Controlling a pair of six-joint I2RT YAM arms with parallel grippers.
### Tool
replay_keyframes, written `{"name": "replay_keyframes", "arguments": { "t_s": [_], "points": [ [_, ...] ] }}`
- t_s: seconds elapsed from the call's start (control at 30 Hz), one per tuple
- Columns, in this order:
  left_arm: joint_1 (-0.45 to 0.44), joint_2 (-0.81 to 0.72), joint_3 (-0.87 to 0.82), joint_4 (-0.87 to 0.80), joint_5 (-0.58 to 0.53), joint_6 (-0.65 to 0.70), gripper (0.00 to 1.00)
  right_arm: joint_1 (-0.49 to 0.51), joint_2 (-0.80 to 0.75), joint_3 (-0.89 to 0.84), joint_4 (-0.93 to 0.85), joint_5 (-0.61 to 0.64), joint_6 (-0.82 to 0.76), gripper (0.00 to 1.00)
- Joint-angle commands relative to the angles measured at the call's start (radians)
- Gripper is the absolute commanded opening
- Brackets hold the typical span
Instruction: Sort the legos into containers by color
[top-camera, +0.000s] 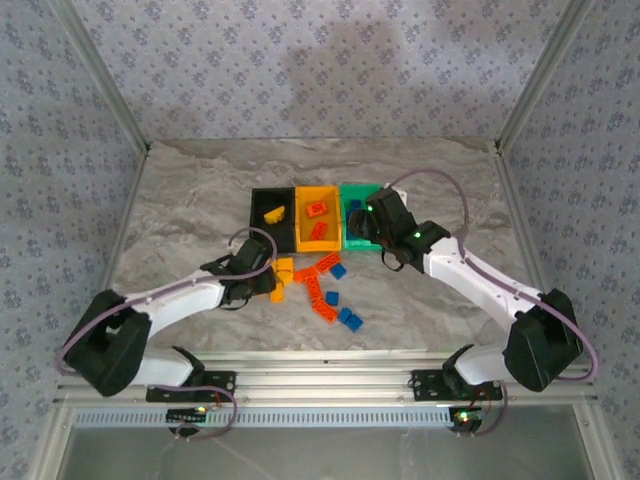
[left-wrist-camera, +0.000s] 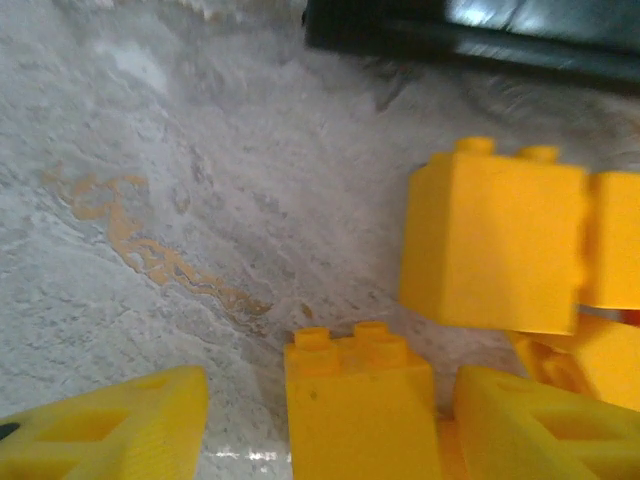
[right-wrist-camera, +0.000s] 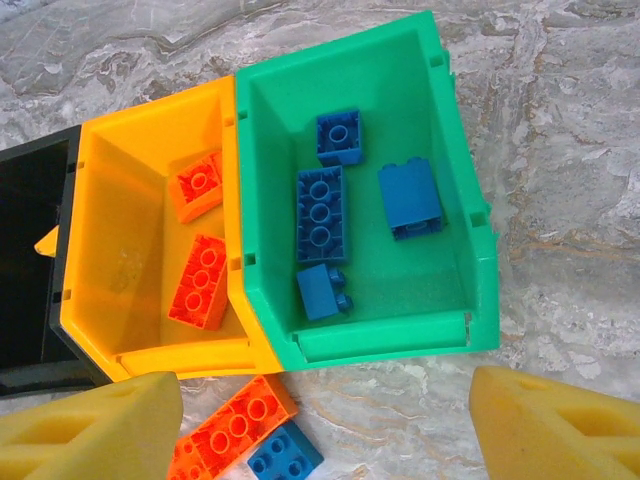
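Observation:
Black bin (top-camera: 262, 232), orange-yellow bin (top-camera: 303, 238) and green bin (top-camera: 351, 193) stand side by side. The black bin holds a yellow lego (top-camera: 275, 213). Two red-orange legos (right-wrist-camera: 199, 281) lie in the orange-yellow bin (right-wrist-camera: 105, 180), and several blue legos (right-wrist-camera: 320, 213) in the green bin (right-wrist-camera: 420, 80). My left gripper (top-camera: 262, 275) (left-wrist-camera: 330, 400) is low on the table and open, with a yellow lego (left-wrist-camera: 360, 410) standing between its fingers (left-wrist-camera: 100, 430) and a gap on the left side. My right gripper (top-camera: 375, 215) (right-wrist-camera: 325, 400) hovers open over the green bin's near edge, holding nothing.
Loose on the table in front of the bins lie red-orange legos (top-camera: 315, 282), four blue legos (top-camera: 350, 318) and yellow legos (top-camera: 277, 293). A larger yellow lego (left-wrist-camera: 490, 245) stands just beyond my left gripper, near the black bin (left-wrist-camera: 470, 30). A red-orange lego (right-wrist-camera: 235, 420) and a blue lego (right-wrist-camera: 285, 455) lie below my right gripper.

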Motion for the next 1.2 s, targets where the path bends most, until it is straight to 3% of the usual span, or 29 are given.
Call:
{"name": "replay_keyframes", "arguments": {
  "t_s": [0.0, 0.37, 0.63, 0.97, 1.17],
  "points": [
    [-0.001, 0.057, 0.039, 0.030, -0.011, 0.036, 0.58, -0.005, -0.044, -0.011, -0.015, 0.011, 0.014, 0.77],
    [-0.006, -0.004, 0.010, -0.014, 0.008, 0.023, 0.30, -0.007, -0.059, -0.014, -0.002, 0.004, 0.020, 0.78],
    [-0.014, -0.137, 0.176, -0.142, -0.010, 0.036, 0.25, -0.005, -0.087, -0.066, 0.010, -0.008, 0.042, 0.78],
    [0.074, 0.218, 0.581, -0.117, -0.078, 0.126, 0.26, -0.005, -0.165, -0.167, -0.003, -0.017, 0.059, 0.78],
    [0.097, 0.440, 0.793, -0.165, -0.098, 0.169, 0.33, -0.002, -0.208, -0.229, 0.013, -0.050, 0.054, 0.78]
  ]
}}
